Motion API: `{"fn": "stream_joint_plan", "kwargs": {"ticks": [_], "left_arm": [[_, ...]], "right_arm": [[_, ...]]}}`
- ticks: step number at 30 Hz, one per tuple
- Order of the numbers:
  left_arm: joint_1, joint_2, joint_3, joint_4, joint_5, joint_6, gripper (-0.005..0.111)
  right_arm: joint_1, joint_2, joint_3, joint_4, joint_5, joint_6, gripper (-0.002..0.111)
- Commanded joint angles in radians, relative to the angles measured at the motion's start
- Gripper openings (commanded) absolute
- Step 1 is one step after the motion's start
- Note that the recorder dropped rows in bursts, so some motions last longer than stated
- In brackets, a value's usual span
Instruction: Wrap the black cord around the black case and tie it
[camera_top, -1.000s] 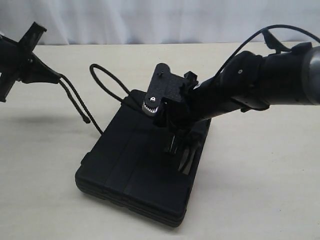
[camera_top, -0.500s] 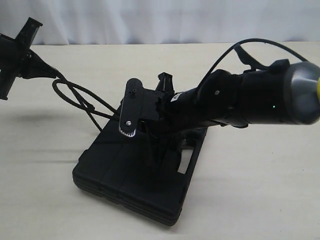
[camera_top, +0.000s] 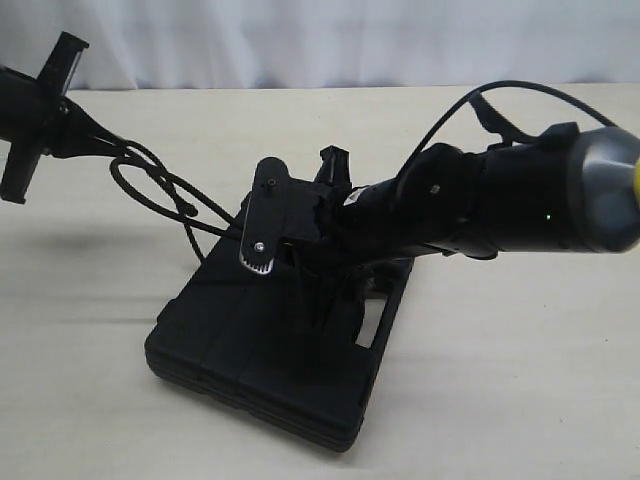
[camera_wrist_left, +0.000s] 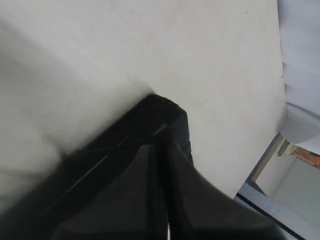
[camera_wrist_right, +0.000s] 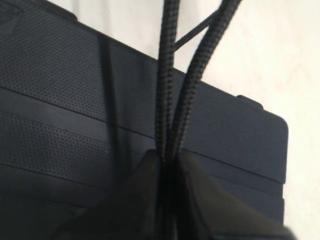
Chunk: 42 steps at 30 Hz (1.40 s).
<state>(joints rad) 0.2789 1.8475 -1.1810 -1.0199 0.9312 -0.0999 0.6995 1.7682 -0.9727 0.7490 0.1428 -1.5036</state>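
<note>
The black case lies flat on the table, its slot handle toward the right. My right gripper points down over the lid, and the arm crosses the case from the right. In the right wrist view this gripper is shut on two strands of the black cord just above the ribbed lid of the black case. The black cord loops from the case's back left corner up to my left gripper, which is raised at the far left and shut on it. The left wrist view shows the closed left gripper and mostly the table top.
The beige table runs all around the case, and a white curtain hangs behind it. A thin robot wire arcs above the right arm. The right wrist camera housing hangs over the case's back edge.
My right arm has swung left across the case and now holds still. The cord's loops have been pulled in toward the left gripper, which has risen slightly.
</note>
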Motion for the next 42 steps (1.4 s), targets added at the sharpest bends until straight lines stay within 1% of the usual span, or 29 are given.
{"fn": "stream_joint_plan", "kwargs": {"ticks": [1, 3, 4, 5, 6, 7, 10, 12, 14, 16, 18, 22, 26, 28, 29, 32, 34, 35, 37, 42], "left_arm": [[-0.054, 0.0, -0.008, 0.042, 0.035, -0.001, 0.0], [-0.094, 0.0, -0.008, 0.03, 0.045, -0.001, 0.0], [-0.118, 0.0, -0.008, 0.009, 0.059, -0.001, 0.0], [-0.129, 0.0, -0.008, 0.001, 0.063, -0.001, 0.0], [-0.142, 0.0, -0.008, -0.006, 0.063, -0.001, 0.0], [-0.148, 0.0, -0.008, -0.006, 0.066, -0.001, 0.0], [-0.153, 0.0, -0.008, -0.012, 0.095, -0.001, 0.0], [-0.153, 0.0, -0.008, -0.012, 0.105, -0.001, 0.0], [-0.153, 0.0, -0.008, -0.012, 0.105, -0.001, 0.0], [-0.153, 0.0, -0.008, -0.012, 0.105, -0.001, 0.0], [-0.153, 0.0, -0.008, -0.012, 0.105, -0.001, 0.0], [-0.153, 0.0, -0.008, -0.012, 0.096, -0.001, 0.0], [-0.153, 0.0, -0.008, 0.007, 0.063, 0.001, 0.0], [-0.153, 0.0, -0.008, 0.012, 0.041, 0.001, 0.0], [-0.153, 0.0, -0.008, 0.012, 0.036, 0.001, 0.0], [-0.153, 0.0, -0.008, 0.012, 0.033, 0.001, 0.0], [-0.153, 0.0, -0.008, 0.012, 0.035, 0.001, 0.0], [-0.153, 0.0, -0.008, 0.012, 0.035, 0.001, 0.0], [-0.153, 0.0, -0.008, 0.012, 0.035, 0.001, 0.0], [-0.153, 0.0, -0.008, 0.012, 0.029, 0.001, 0.0]], "right_arm": [[0.001, 0.0, 0.002, 0.002, -0.021, 0.009, 0.004], [0.001, 0.0, 0.002, 0.002, -0.023, 0.028, 0.005], [0.001, 0.0, 0.002, 0.002, -0.023, 0.059, 0.007], [0.001, 0.0, 0.002, 0.002, -0.023, 0.074, 0.009], [0.001, 0.0, 0.002, 0.002, -0.023, 0.082, 0.016], [0.001, 0.0, 0.002, 0.002, -0.025, 0.085, 0.02], [0.001, 0.0, 0.002, 0.002, -0.048, 0.112, 0.035], [0.001, 0.0, 0.002, 0.002, -0.062, 0.112, 0.052], [0.001, -0.009, 0.002, 0.002, -0.055, 0.112, 0.06], [0.001, -0.041, 0.002, 0.002, -0.008, 0.112, 0.067], [-0.004, -0.105, 0.005, 0.002, 0.082, 0.115, 0.068], [-0.004, -0.214, 0.051, -0.013, 0.102, 0.16, 0.068], [-0.004, -0.284, 0.061, -0.02, 0.184, 0.323, 0.068], [-0.004, -0.305, 0.047, -0.08, 0.226, 0.536, 0.068], [-0.004, -0.308, 0.03, -0.147, 0.258, 0.638, 0.068], [-0.004, -0.291, -0.078, -0.399, 0.459, 1.011, 0.068], [-0.004, -0.267, -0.161, -0.489, 0.576, 1.189, 0.068], [-0.004, -0.25, -0.201, -0.517, 0.616, 1.245, 0.068], [-0.004, -0.216, -0.265, -0.52, 0.673, 1.28, 0.068], [-0.004, -0.08, -0.445, -0.412, 0.829, 1.242, 0.068]]}}
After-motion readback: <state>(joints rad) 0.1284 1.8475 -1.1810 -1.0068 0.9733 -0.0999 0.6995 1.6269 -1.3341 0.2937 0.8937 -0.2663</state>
